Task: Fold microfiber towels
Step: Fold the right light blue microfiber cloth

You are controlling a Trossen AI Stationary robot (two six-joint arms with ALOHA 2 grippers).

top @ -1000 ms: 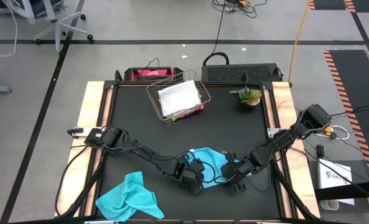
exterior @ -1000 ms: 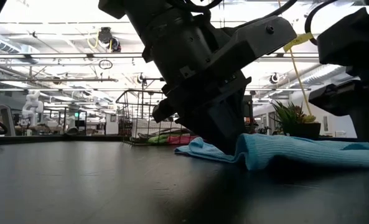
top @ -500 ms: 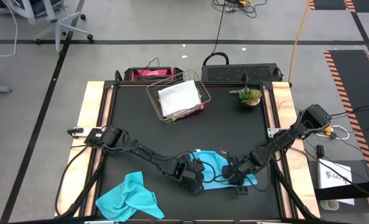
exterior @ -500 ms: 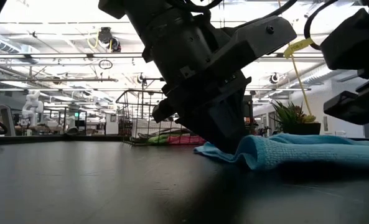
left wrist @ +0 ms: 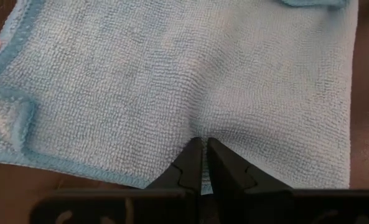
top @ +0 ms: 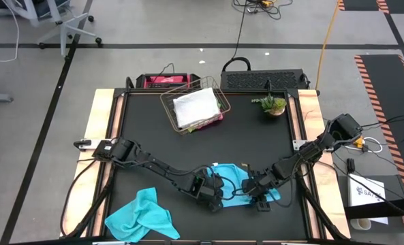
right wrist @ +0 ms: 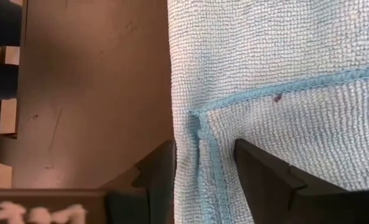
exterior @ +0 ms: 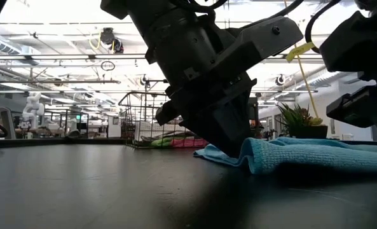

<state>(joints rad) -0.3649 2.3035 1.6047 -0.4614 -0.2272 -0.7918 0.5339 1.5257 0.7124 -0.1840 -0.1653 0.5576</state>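
Turquoise towel (top: 230, 178) between the two arms: middle covered by the left gripper (top: 212, 193) and right gripper (top: 256, 199) in the high view; its fold lines cannot be traced there.

Low view: same towel runs off the right edge; far side hidden behind the left arm.

Wire basket (top: 194, 105): white cloth on top hides most of the contents; only slivers of pink and green show at the rim, count not readable.

Second turquoise towel (top: 140, 216): crumpled, underside hidden.
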